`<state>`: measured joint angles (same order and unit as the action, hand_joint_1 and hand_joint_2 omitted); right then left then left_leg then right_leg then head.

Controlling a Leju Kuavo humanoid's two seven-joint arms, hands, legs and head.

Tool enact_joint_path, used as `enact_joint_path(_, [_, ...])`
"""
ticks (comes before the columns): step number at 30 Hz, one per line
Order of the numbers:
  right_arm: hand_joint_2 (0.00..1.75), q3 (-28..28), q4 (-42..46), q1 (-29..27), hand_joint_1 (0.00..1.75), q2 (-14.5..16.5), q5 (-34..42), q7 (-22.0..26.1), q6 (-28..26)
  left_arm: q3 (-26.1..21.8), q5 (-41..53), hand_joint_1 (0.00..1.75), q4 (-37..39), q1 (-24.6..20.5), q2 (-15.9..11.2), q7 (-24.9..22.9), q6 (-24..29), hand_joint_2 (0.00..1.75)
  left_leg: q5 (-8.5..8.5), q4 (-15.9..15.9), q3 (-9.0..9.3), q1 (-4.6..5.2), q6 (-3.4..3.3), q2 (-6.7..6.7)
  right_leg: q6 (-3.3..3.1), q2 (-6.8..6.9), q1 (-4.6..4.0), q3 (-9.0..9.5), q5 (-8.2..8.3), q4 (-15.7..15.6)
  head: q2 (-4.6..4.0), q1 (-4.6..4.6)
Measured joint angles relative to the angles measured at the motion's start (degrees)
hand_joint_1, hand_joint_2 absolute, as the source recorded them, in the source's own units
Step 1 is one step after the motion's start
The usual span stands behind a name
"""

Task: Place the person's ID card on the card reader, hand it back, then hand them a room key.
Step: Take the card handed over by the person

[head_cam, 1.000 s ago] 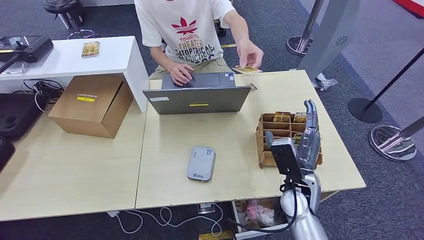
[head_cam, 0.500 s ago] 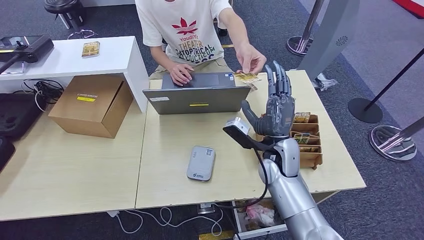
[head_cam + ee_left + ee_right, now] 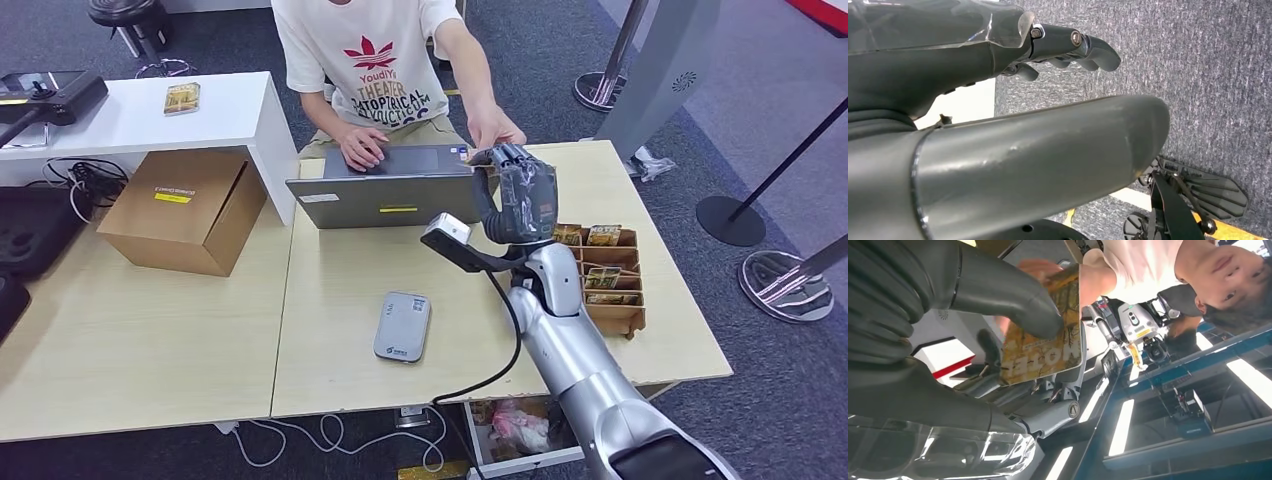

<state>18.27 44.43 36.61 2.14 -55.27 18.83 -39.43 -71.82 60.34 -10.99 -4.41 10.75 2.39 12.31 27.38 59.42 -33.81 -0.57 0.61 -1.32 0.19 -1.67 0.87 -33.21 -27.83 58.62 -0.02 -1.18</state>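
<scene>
The person's ID card [image 3: 1043, 345], yellow-brown with print, sits between the thumb and fingers of my right hand [image 3: 948, 315]. In the head view that hand [image 3: 520, 195] is raised over the far edge of the table, right at the person's outstretched hand [image 3: 497, 130], whose fingers still touch the card. The grey card reader [image 3: 402, 326] lies flat on the table in front of me, to the left of my right arm. A cardboard rack with room key cards [image 3: 600, 275] stands just right of my arm. My left hand [image 3: 973, 65] hangs over carpet, fingers loosely apart, holding nothing.
An open laptop [image 3: 395, 200] stands between the person and the reader, with the person's other hand on its keys. A cardboard box [image 3: 180, 210] sits at the left under a white shelf [image 3: 130, 125] that carries one more card [image 3: 181, 97]. Stanchion bases stand at the right.
My right arm has risen from beside the key rack and moved forward and left to the person's hand. Its fingers, spread half a second ago, have closed around the offered card.
</scene>
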Motion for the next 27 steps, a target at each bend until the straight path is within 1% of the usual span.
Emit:
enact_joint_path(14, [1.75,0.4,-3.61,0.54,1.75,0.0,3.39,1.3,0.0,0.0,0.3,0.0,-0.01,0.03,-0.28,-0.01,-0.26,0.0,0.0,0.0,0.0,0.0,0.0,0.01,0.0,0.0,0.0,0.0,0.0,0.0,0.0,0.0])
enact_joint_path(22, [1.75,1.35,-3.19,0.97,1.75,0.01,5.11,1.71,0.08,0.0,-0.07,0.0,0.0,0.07,-0.37,-0.6,0.05,0.0,0.0,0.0,0.0,0.0,0.0,0.01,0.0,0.0,0.0,0.0,0.0,0.01,0.0,0.01])
enact_joint_path(25, [1.75,1.84,-1.86,0.95,1.75,0.02,8.14,1.76,1.79,0.0,-0.48,0.0,0.0,0.12,-0.41,-0.77,0.22,0.0,0.0,0.0,-0.01,0.0,0.0,0.01,0.0,0.0,0.0,0.0,0.0,0.01,0.0,0.0])
enact_joint_path(27, [1.75,2.42,-0.62,0.9,1.75,0.04,11.55,1.78,5.55,0.0,-0.84,0.0,0.0,0.16,-0.42,-0.92,0.26,0.0,0.0,0.0,0.0,0.0,0.0,0.01,0.0,-0.01,0.0,-0.01,0.0,0.0,0.0,0.0])
